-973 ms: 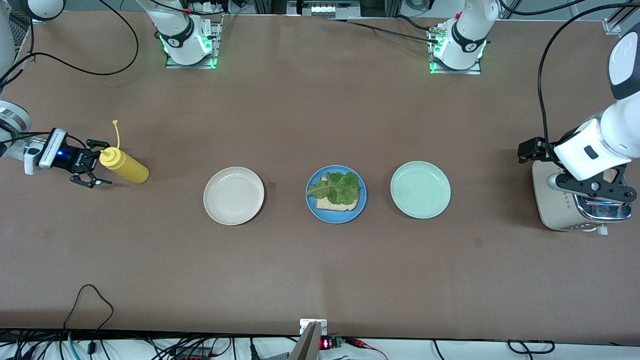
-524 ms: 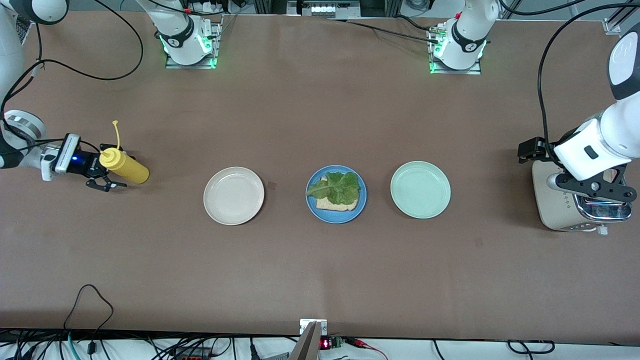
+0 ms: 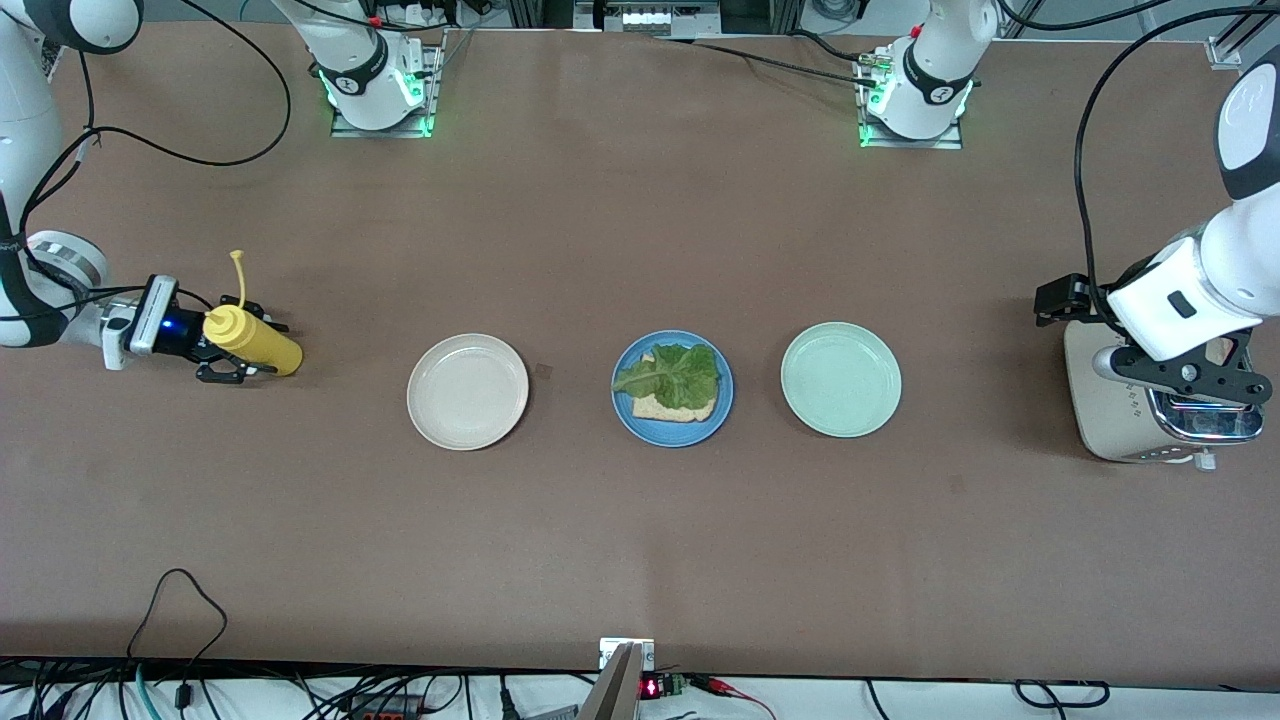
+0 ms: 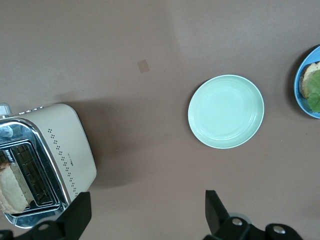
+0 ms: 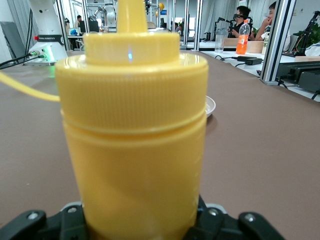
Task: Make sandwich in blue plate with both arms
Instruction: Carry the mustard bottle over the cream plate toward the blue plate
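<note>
- At the middle of the table we see the blue plate, round and shallow with a raised rim, sitting between a cream plate and a mint-green plate.
- On the blue plate lies one square, light-brown slice of toast with a ruffled green lettuce leaf spread over it; we see no upper slice on the leaf, so the sandwich is unfinished.
- Toward the right arm's end of the table we find a yellow squeeze bottle standing on the tabletop, its thin cap strap curling up from the nozzle.
- Our right gripper sits low at that bottle, one finger on each side of its body; the right wrist view has the bottle filling the space between the fingers, and the jaws look pressed to it.
- Toward the left arm's end stands a beige toaster with a chrome top; the left wrist view shows a slice of bread sitting in its slot.
- Our left gripper hangs above the table just beside the toaster, jaws spread wide and holding nothing; that arm waits.
</note>
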